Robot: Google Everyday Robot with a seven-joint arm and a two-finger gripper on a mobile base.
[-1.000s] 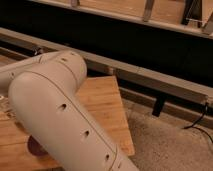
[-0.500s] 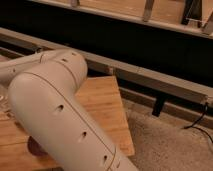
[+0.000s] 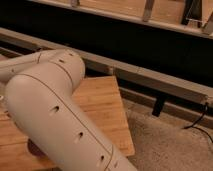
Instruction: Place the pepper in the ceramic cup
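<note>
Cream-coloured plastic fills most of your view: the robot's arm [image 3: 55,115] sits close to the camera, with its bulky elbow and upper link covering the left half of the scene and running off the bottom edge. You cannot see the gripper. It lies somewhere behind that arm or past the left border, so you cannot tell whether it is spread, pressed together or holding anything. The pepper is hidden too, and nothing orange-red shows on the visible wood. Only a small dark maroon patch peeks out under the arm's lower left edge, resting on the board. It may be part of the ceramic cup [image 3: 33,146], but too little shows to be sure. The wooden table top [image 3: 107,100] is bare where you can see it, and its near right corner ends above the speckled floor [image 3: 170,145]. Behind it a grey metal rail [image 3: 150,77] crosses the frame at a slant in front of a dark recess. A black cable [image 3: 197,122] hangs at the far right, cut off by the edge.
</note>
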